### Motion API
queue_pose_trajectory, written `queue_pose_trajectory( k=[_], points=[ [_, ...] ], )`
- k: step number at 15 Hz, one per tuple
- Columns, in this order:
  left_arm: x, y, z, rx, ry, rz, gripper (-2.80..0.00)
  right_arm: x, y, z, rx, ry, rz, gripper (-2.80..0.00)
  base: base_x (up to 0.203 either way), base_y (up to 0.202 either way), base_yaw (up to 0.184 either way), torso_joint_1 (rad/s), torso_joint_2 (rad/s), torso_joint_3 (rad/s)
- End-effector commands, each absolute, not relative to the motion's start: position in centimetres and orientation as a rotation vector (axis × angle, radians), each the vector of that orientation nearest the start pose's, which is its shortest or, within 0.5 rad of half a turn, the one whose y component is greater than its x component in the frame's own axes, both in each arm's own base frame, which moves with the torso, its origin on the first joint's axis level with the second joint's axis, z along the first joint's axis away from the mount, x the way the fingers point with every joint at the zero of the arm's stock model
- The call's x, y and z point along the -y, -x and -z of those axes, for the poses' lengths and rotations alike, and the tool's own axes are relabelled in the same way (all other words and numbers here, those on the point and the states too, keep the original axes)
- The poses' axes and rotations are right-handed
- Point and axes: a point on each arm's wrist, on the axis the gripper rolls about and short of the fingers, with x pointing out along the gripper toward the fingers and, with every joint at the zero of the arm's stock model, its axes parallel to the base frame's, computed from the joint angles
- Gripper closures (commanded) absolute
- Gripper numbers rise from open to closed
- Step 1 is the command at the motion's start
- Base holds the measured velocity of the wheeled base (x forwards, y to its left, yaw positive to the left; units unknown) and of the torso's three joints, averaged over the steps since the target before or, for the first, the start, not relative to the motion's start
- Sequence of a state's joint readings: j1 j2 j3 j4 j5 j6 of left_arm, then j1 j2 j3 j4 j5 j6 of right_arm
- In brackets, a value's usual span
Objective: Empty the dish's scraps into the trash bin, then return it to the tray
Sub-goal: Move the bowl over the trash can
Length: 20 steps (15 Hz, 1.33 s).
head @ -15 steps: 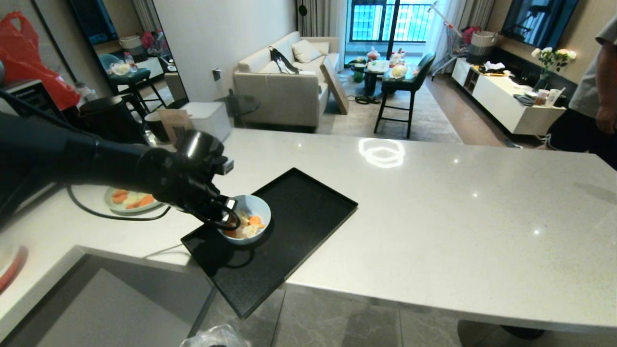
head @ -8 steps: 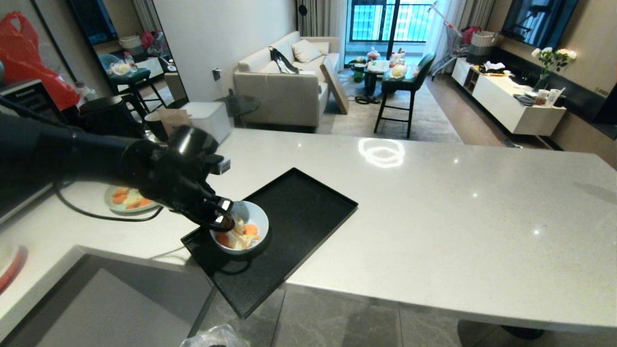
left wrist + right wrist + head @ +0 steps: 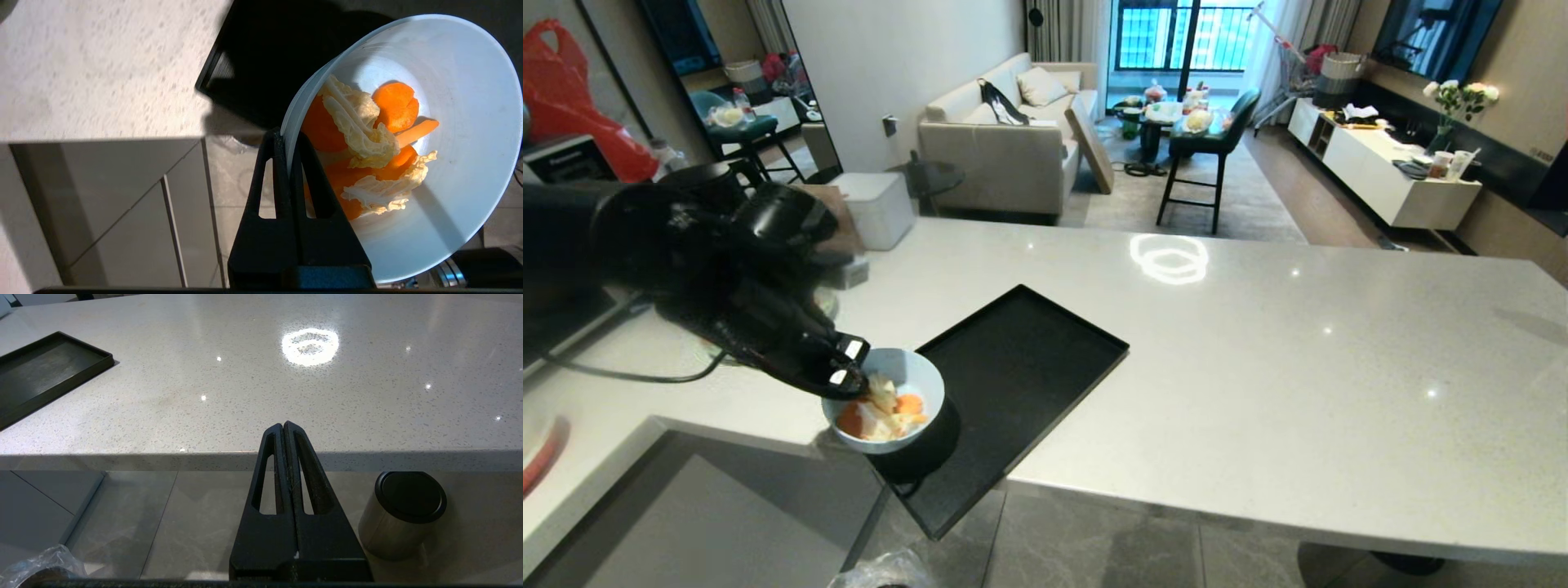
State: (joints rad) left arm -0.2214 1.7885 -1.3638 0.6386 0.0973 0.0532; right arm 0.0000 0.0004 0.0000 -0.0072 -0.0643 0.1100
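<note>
My left gripper [image 3: 843, 371] is shut on the rim of the dish [image 3: 916, 377], a small pale blue bowl held lifted over the near left corner of the black tray [image 3: 1029, 351]. The left wrist view has the rim pinched between the fingers of the left gripper [image 3: 288, 139], with the dish [image 3: 461, 122] tilted. The scraps [image 3: 367, 151], orange carrot pieces and pale cabbage bits, lie inside it. The trash bin [image 3: 886, 572] shows only as crinkly clear plastic on the floor below the counter edge. My right gripper [image 3: 283, 424] is shut and empty, parked higher than the counter's front edge.
The white speckled counter [image 3: 1258, 367] stretches right of the tray. A lower grey surface [image 3: 711, 506] lies at the near left. A steel cylinder with a black lid [image 3: 402, 514] stands on the floor near the right gripper. My left arm hides most of the green plate.
The left gripper has raised the dish off the tray and carried it toward the tray's near left corner. A person at the right edge has left the view.
</note>
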Motion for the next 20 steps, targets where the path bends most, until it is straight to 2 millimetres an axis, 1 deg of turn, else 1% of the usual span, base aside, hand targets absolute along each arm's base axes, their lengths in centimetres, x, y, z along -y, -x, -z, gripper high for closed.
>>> queue_pose_trajectory(
  k=[1,3,6,8,10,12,15,18,20],
  points=[
    [4.7,-27.4,-22.5,-1.023,-0.189,0.100,0.00,0.1,2.3,-7.6,0.010,-0.111,0.064,0.00,0.000,0.000,0.000,0.000,0.00,0.000],
    [2.8,-25.9,-23.7,-1.025,-0.156,0.042,0.00,0.1,2.3,-7.6,0.011,-0.111,0.064,0.00,0.000,0.000,0.000,0.000,0.00,0.000],
    [-0.6,-22.5,-24.9,-0.996,-0.087,-0.078,0.00,0.1,2.3,-7.6,0.011,-0.111,0.064,0.00,0.000,0.000,0.000,0.000,0.00,0.000],
    [-2.6,-20.0,-25.0,-0.987,-0.032,-0.162,0.00,0.1,2.3,-7.6,0.010,-0.111,0.064,0.00,0.000,0.000,0.000,0.000,0.00,0.000],
    [-3.8,-17.1,-24.4,-0.987,0.045,-0.190,0.00,0.1,2.3,-7.6,0.011,-0.111,0.064,0.00,0.000,0.000,0.000,0.000,0.00,0.000],
    [-3.8,-15.0,-23.7,-0.987,0.096,-0.171,0.00,0.1,2.3,-7.6,0.010,-0.111,0.064,0.00,0.000,0.000,0.000,0.000,0.00,0.000],
    [-3.0,-12.0,-22.3,-0.970,0.119,-0.140,0.00,0.1,2.3,-7.6,0.011,-0.111,0.064,0.00,0.000,0.000,0.000,0.000,0.00,0.000],
    [-2.3,-9.5,-20.5,-0.945,0.127,-0.117,0.00,0.1,2.3,-7.6,0.011,-0.111,0.064,0.00,0.000,0.000,0.000,0.000,0.00,0.000],
    [-2.0,-8.3,-19.6,-0.885,0.118,-0.117,0.00,0.1,2.3,-7.6,0.011,-0.111,0.064,0.00,0.000,0.000,0.000,0.000,0.00,0.000]
  ],
)
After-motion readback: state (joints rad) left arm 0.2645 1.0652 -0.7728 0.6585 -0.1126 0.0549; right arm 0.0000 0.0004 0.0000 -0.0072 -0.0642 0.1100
